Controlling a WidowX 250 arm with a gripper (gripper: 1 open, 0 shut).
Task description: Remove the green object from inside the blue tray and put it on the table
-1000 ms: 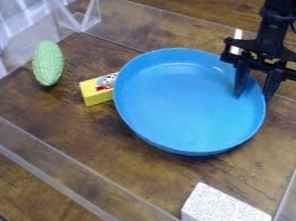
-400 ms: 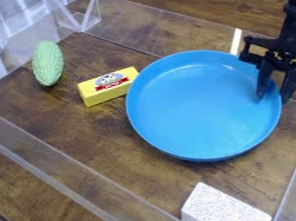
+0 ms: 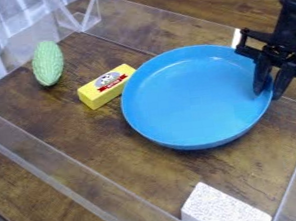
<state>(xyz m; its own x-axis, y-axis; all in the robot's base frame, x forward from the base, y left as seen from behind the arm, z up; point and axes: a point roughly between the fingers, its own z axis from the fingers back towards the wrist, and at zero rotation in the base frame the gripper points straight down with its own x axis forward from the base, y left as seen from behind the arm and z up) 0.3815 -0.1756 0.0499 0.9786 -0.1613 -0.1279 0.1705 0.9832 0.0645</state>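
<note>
The pale green, bumpy green object lies on the wooden table at the far left, outside the blue tray and well apart from it. Inside the round tray I see nothing. My gripper hangs at the tray's right rim. Its dark fingers straddle that rim, one inside the dish and one outside, and are drawn close onto it. The green object is a full tray's width away from the gripper.
A yellow rectangular block lies against the tray's left rim. A speckled white-grey sponge block sits at the front edge. Clear plastic walls border the tabletop at front and left.
The fingers have drawn closer together on the tray's right rim. The tray first slid right with the gripper, then shifted back left and up against the yellow block.
</note>
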